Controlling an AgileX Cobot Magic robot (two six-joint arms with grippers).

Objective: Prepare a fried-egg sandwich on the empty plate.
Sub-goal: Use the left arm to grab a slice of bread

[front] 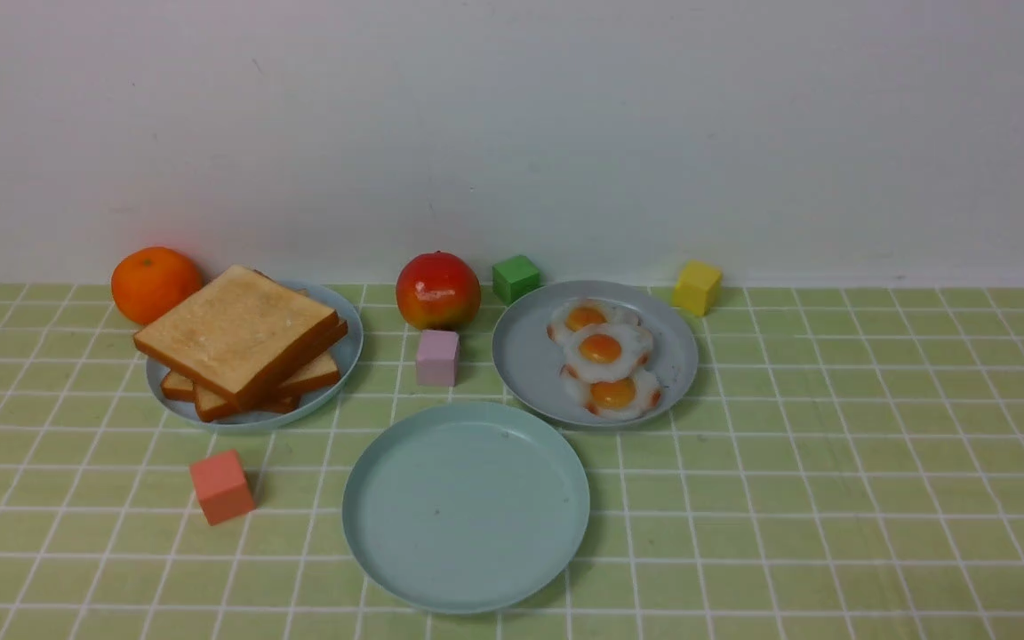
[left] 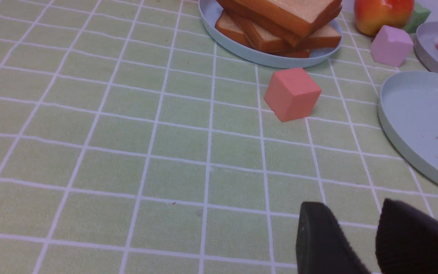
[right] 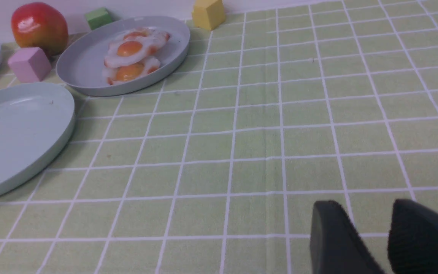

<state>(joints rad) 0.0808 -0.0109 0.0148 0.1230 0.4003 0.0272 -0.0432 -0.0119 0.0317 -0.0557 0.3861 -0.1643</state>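
The large mint-teal plate [front: 466,507] lies empty at the front centre; it also shows in the left wrist view [left: 424,125] and the right wrist view [right: 13,133]. No sandwich shows. Several toast slices [front: 241,342] are stacked on a light-blue plate [front: 343,356] at the back left. Three fried eggs [front: 605,356] overlap on a grey-blue plate [front: 530,364] at the back right. My left gripper [left: 352,205] hovers empty over the cloth, jaws slightly apart, near the mint plate's left side. My right gripper [right: 363,203] hovers empty over the cloth right of the plates, jaws slightly apart. Neither gripper shows in the front view.
A salmon cube [front: 221,486] sits left of the mint plate. A pink cube [front: 437,357] and a red apple [front: 437,290] stand between the two back plates. An orange [front: 155,283], a green cube [front: 515,278] and a yellow cube [front: 697,286] stand by the back wall.
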